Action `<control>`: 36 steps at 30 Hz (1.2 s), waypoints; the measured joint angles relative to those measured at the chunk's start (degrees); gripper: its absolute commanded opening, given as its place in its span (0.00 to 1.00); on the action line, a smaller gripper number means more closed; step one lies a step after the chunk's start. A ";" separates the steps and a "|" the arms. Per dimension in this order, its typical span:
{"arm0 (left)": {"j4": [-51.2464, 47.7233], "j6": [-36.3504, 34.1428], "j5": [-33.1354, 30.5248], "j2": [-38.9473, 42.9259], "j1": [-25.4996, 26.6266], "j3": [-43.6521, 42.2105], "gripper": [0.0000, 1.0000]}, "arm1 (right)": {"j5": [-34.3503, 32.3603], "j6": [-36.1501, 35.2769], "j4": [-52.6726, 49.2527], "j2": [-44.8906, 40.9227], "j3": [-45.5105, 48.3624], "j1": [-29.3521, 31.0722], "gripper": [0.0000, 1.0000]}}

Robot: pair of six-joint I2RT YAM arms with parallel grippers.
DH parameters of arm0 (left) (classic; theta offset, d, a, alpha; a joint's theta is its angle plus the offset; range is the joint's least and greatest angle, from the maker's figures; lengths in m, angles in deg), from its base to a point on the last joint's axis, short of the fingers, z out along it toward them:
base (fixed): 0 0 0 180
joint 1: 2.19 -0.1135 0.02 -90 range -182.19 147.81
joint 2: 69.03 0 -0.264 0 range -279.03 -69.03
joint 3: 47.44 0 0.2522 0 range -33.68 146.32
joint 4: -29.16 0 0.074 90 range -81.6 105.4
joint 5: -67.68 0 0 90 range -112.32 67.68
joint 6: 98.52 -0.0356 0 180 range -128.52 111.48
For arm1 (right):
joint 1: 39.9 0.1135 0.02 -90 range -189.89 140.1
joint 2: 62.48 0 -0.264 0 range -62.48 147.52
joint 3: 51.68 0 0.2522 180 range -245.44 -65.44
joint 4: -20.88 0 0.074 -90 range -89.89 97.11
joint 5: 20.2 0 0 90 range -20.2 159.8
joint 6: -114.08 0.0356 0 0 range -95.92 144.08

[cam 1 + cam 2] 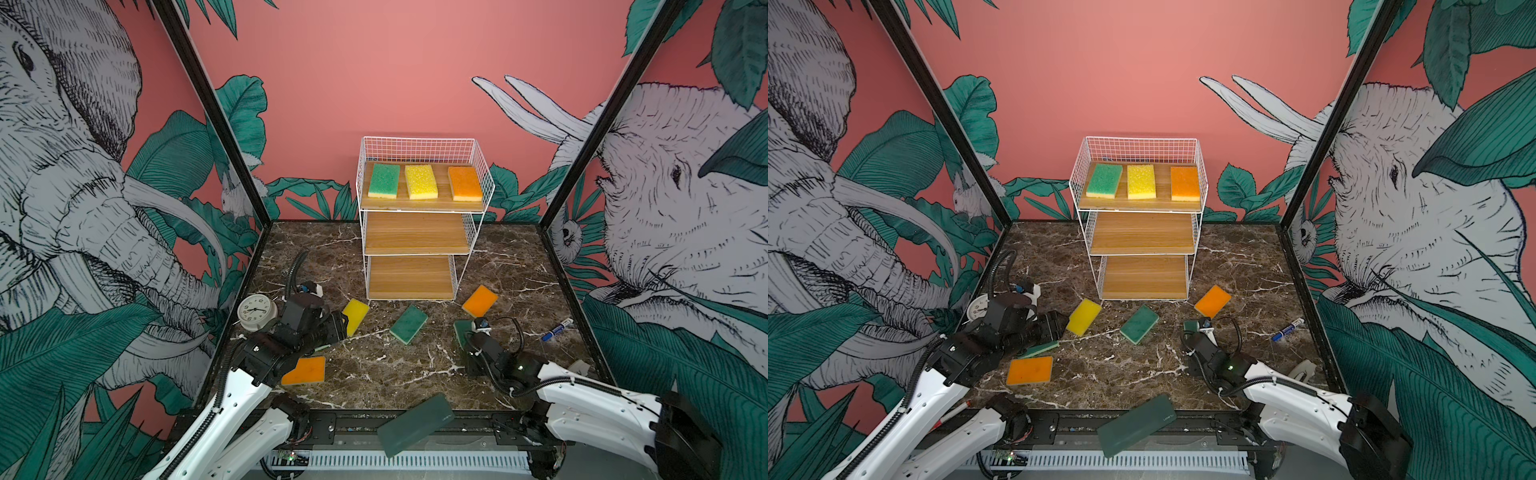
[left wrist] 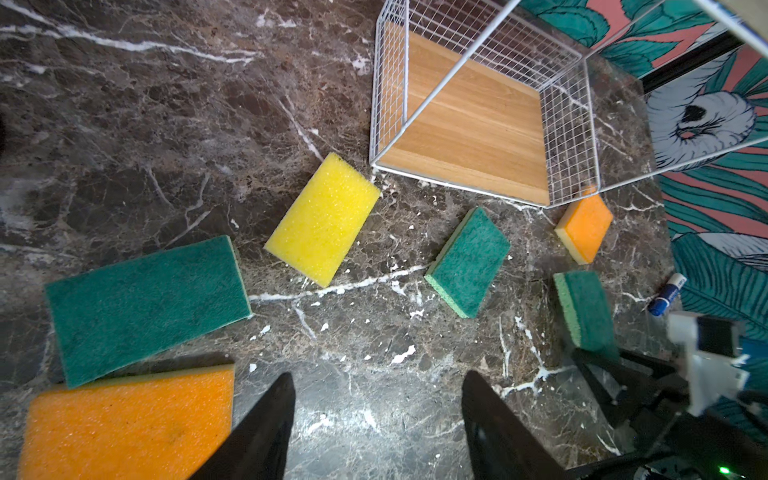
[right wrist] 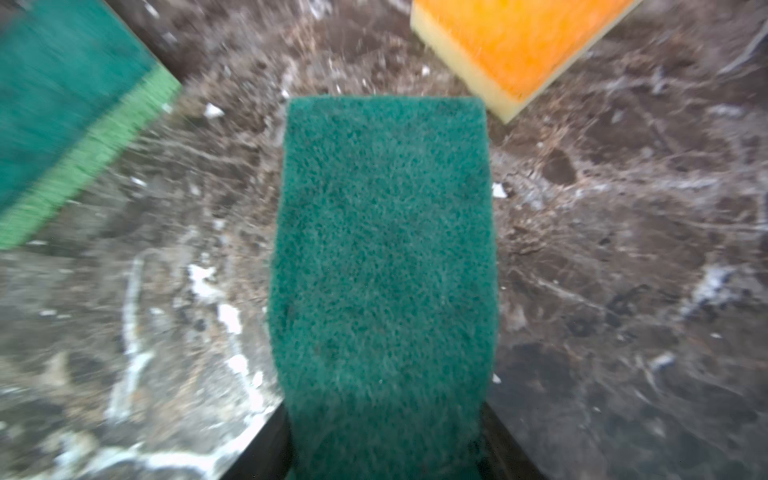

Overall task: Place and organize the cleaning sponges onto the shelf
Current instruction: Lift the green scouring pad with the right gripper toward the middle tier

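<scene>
Three sponges [image 1: 420, 181] fill the top board of the wire shelf [image 1: 415, 232]; middle and bottom boards bare. Right gripper [image 3: 384, 415] clenched on a dark-green scourer sponge [image 3: 384, 232] near the orange sponge [image 3: 519, 41]. Left gripper [image 2: 378, 376] spread, empty. Should lift high, clear the wire sides, enter front-on

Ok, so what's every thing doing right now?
White wire shelf with three wooden boards: upright, lower two boards bare.
Green sponge, yellow sponge, orange sponge: flat on its top board.
Left gripper: open, empty.
Right gripper: shut on dark green scouring sponge.
Five loose sponges: flat on brown marble table.
Blue marker: lying on the table.
</scene>
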 measured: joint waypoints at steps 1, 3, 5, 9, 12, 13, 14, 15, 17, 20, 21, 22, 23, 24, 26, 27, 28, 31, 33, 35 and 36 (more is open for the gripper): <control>-0.02 -0.07 0.00 -0.09 0.00 -0.11 0.66 | 0.00 0.00 -1.25 -1.42 -0.85 0.00 0.55; 0.04 -0.35 0.00 -0.35 0.00 -0.13 0.66 | 0.00 0.00 -4.02 -4.22 -3.04 0.00 0.55; 0.02 -0.66 0.02 -0.57 0.00 -0.13 0.66 | -0.02 0.00 -6.40 -5.97 -5.31 0.26 0.55; 0.00 -1.22 -0.15 -0.48 0.00 -0.13 0.66 | -0.31 -0.17 -10.82 -6.40 -11.37 0.87 0.55; 0.02 -1.38 -0.17 -0.07 0.00 -0.13 0.66 | -1.25 -0.48 -12.94 -4.87 -17.03 1.22 0.55; 0.09 -1.31 -0.09 0.22 0.00 -0.13 0.65 | -1.53 -0.66 -13.16 -4.24 -18.78 1.25 0.55; 0.26 -1.07 0.15 0.52 0.00 -0.15 0.66 | -1.84 -1.05 -13.33 -3.34 -20.85 1.29 0.54; 0.63 -0.79 0.52 0.85 0.00 -0.24 0.66 | -2.01 -1.38 -13.38 -2.54 -22.45 1.29 0.54; 1.79 -0.17 1.42 1.57 0.00 -0.59 0.66 | -2.21 -1.88 -13.14 -0.48 -25.75 1.46 0.54; 2.43 0.46 2.14 2.40 0.00 -0.85 0.66 | -2.34 -2.58 -13.14 2.47 -29.46 1.86 0.54; 2.45 0.52 2.16 2.60 0.00 -0.85 0.66 | -2.40 -2.86 -13.18 3.39 -30.56 1.95 0.54; 2.43 0.52 2.14 2.89 0.00 -0.85 0.66 | -2.47 -3.30 -13.20 4.52 -32.00 2.08 0.54; 2.38 0.50 2.10 3.21 0.00 -0.85 0.66 | -2.78 -3.67 -13.22 5.57 -33.42 2.16 0.54; 2.36 0.50 1.95 3.52 0.00 -0.85 0.66 | -3.17 -4.07 -13.18 6.32 -34.58 2.23 0.54; 2.23 0.42 1.68 4.22 0.00 -0.85 0.66 | -3.93 -4.96 -12.94 7.50 -36.83 2.23 0.54; 2.21 0.35 1.51 4.48 0.00 -0.85 0.66 | -4.37 -5.35 -12.72 7.78 -37.57 2.23 0.54; 2.21 0.31 1.33 4.76 0.00 -0.85 0.66 | -4.92 -5.77 -12.48 8.07 -38.32 2.23 0.54; 2.21 0.04 1.01 5.42 0.00 -0.85 0.66 | -6.54 -7.15 -11.52 9.27 -40.44 2.23 0.54; 2.23 -0.13 0.85 5.44 0.00 -0.85 0.66 | -7.61 -8.22 -10.97 10.56 -42.03 2.23 0.54; 2.23 -0.33 0.79 5.35 0.00 -0.85 0.66 | -8.66 -9.64 -10.47 12.52 -44.17 2.23 0.54; 2.23 -0.50 0.74 5.33 0.00 -0.85 0.66 | -9.05 -10.34 -10.47 13.46 -45.22 2.21 0.54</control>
